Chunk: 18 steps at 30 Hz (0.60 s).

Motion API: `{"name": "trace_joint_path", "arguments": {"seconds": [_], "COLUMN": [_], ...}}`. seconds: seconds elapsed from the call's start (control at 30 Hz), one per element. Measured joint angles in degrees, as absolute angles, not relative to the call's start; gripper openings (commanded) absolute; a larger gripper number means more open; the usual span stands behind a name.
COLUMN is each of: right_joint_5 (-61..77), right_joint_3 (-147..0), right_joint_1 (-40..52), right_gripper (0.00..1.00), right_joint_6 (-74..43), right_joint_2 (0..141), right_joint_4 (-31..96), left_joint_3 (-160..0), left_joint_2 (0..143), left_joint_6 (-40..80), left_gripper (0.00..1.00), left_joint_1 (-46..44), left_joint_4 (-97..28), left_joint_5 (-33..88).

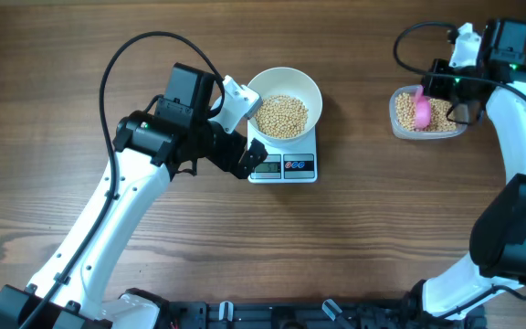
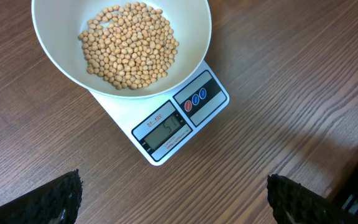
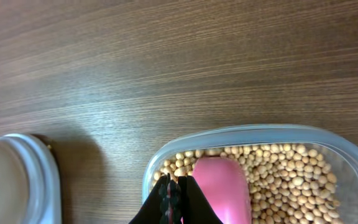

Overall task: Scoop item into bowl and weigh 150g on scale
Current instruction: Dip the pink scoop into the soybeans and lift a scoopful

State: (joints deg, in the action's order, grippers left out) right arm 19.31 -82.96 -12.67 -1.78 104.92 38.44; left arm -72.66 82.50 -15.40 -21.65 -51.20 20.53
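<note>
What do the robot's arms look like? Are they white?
Mostly! The left arm and right arm are smooth white tubes with chunky black joints and a looping black cable each. The left gripper has black bumpy fingers; the right gripper is black too.

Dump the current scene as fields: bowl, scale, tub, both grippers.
bowl: white, sitting on the scale, partly filled with beans
scale: display on, digits look like 57
tub: clear, to the right of the scale and apart from it; holds more beans and the pink scoop
left gripper: open, empty, near the scale's display edge
right gripper: shut, apparently on the pink scoop, over the tub
</note>
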Motion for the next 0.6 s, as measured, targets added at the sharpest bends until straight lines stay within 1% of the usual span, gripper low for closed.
{"name": "trace_joint_path", "arguments": {"seconds": [0.3, 0.6], "right_joint_5": [26.1, 22.4], "right_joint_3": [-83.0, -83.0], "right_joint_1": [-14.8, -14.8], "right_gripper": [0.04, 0.04], "right_joint_6": [-1.9, -1.9], "right_joint_2": [104.9, 104.9], "right_joint_4": [38.5, 38.4], "left_joint_3": [-72.7, -72.7], "left_joint_2": [82.5, 82.5], "left_joint_6": [-15.4, -15.4], "left_gripper": [1.0, 1.0], "left_joint_1": [-21.6, -21.6], "left_joint_4": [-51.2, -51.2], "left_joint_5": [20.5, 20.5]}}
